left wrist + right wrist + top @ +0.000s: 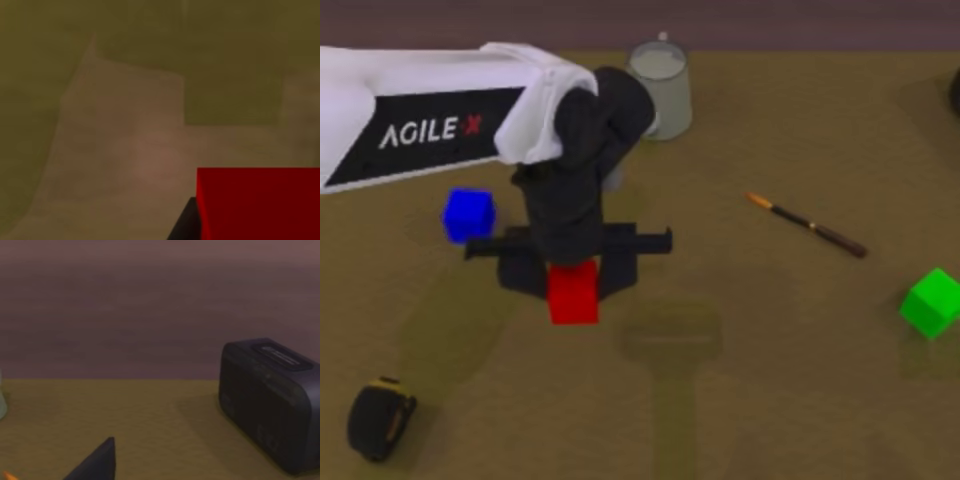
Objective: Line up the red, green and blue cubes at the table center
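Observation:
My left gripper (572,284) is shut on the red cube (572,293), a little left of the table's middle. In the left wrist view the red cube (257,202) fills the lower corner, with one dark finger (184,226) pressed against its side and the shadowed table (125,150) beneath. The blue cube (469,214) rests on the table just left of that arm. The green cube (930,302) lies alone near the right edge. My right gripper (142,475) is outside the top view and points along the table toward the back.
A glass jar (662,85) stands at the back, close behind the left arm. A thin brush (808,225) lies right of centre. A black tape measure (380,420) sits at the front left. The right wrist view shows a dark boxy clock (270,402).

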{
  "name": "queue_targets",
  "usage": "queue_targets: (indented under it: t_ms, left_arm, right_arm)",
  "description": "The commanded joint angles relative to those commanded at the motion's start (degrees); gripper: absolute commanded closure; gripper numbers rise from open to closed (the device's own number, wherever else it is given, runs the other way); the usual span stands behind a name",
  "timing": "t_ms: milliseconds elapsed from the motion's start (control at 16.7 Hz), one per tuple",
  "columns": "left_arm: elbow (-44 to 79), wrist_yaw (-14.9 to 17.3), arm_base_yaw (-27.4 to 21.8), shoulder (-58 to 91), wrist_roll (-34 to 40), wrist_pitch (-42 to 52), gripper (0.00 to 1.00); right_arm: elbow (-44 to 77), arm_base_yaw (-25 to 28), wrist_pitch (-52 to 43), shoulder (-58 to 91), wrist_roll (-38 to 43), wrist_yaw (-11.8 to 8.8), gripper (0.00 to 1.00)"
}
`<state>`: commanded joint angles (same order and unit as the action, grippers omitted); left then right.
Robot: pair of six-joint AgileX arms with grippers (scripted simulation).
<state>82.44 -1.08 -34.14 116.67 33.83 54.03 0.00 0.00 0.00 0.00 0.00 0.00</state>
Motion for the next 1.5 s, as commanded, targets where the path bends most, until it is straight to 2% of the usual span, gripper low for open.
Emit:
queue_targets:
  t_ms: [240,480,1260,1500]
  left_arm:
    - [-4.69,0.10,-0.18,2.72,-0.02,-7.27,1.00]
    - [-5.02,0.11,-0.20,2.93,-0.02,-7.65,1.00]
    - [-5.02,0.11,-0.20,2.93,-0.02,-7.65,0.02]
    - [-5.02,0.11,-0.20,2.93,-0.02,-7.65,0.00]
  right_arm:
    - [0.00,0.00,0.00,0.00,0.00,0.00,0.00]
    - [0.00,0.00,0.00,0.00,0.00,0.00,0.00]
    - [0.00,0.00,0.00,0.00,0.00,0.00,0.00]
    - [0.00,0.00,0.00,0.00,0.00,0.00,0.00]
